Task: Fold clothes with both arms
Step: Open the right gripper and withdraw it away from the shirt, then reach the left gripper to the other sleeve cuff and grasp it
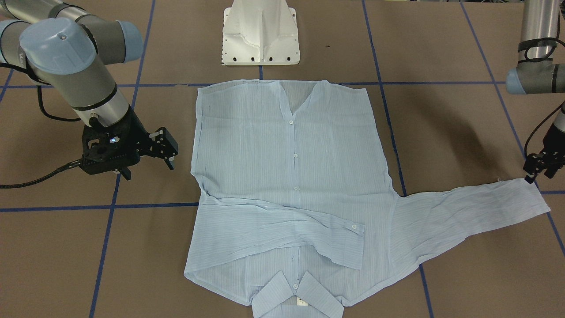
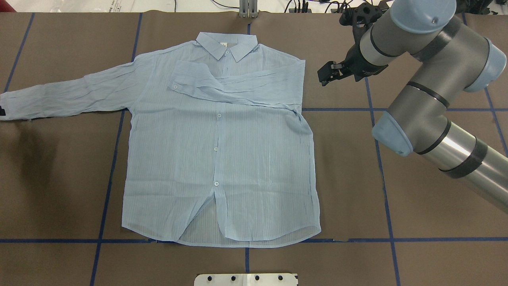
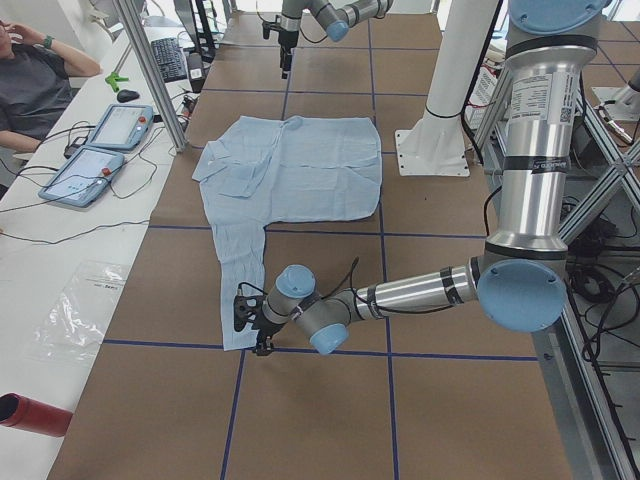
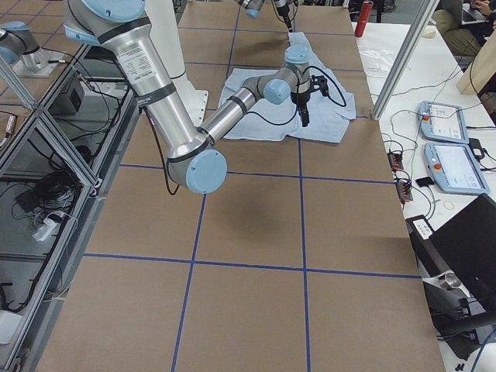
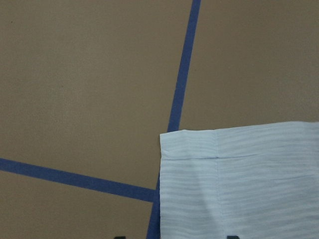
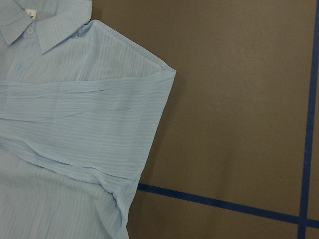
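The pale blue shirt lies flat and buttoned, collar at the table's far edge. One sleeve is folded across the chest; the other sleeve stretches out toward my left side. My left gripper hovers open at that sleeve's cuff, its fingertips spread on either side of the cuff at the left wrist view's bottom edge. My right gripper hangs open beside the shirt's folded shoulder, clear of the cloth and holding nothing.
The white pedestal base stands behind the shirt's hem. Blue tape lines grid the brown table. A side bench with two tablets and a seated person runs along the far edge.
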Tool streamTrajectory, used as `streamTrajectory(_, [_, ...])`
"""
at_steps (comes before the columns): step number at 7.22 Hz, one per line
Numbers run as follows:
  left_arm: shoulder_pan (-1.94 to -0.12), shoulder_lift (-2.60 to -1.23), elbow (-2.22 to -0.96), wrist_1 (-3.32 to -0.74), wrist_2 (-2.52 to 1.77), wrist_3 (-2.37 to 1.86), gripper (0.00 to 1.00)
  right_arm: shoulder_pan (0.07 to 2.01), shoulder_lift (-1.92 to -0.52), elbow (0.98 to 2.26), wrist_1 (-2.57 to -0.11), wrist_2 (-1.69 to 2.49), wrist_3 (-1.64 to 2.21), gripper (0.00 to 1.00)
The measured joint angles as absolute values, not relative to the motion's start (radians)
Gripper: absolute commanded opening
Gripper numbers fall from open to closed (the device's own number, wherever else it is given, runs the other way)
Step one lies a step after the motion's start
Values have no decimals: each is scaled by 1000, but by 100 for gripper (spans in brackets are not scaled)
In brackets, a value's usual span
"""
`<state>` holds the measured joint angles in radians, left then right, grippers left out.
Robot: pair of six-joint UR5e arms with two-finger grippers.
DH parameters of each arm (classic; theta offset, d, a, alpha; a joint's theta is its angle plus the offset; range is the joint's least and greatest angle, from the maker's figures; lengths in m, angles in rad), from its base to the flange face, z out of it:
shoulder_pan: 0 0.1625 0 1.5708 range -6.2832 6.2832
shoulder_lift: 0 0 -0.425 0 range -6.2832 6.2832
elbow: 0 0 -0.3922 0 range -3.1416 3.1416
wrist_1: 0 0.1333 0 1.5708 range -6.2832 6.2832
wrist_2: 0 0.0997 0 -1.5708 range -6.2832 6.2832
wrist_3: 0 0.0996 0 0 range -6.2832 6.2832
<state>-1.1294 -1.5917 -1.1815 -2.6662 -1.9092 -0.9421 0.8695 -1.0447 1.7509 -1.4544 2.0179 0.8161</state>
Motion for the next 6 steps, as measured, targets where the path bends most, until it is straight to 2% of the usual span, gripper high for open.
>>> streamTrajectory(1, [-1121, -1595, -1175, -2666, -1909, -942, 68, 869, -1045, 1751, -1454, 2017, 816, 100])
streamTrajectory(2, [-1113, -1601, -1168, -2666, -1908, -942, 58, 869, -1046, 1752, -1453, 2016, 817, 100])
streamTrajectory(5, [-1098, -1606, -1164, -2667, -1909, -936, 0, 870, -1050, 1768, -1456, 2016, 818, 100])
streamTrajectory(6, [-1097, -1605, -1166, -2666, -1911, -933, 0, 870, -1052, 1775, -1457, 2016, 819, 100])
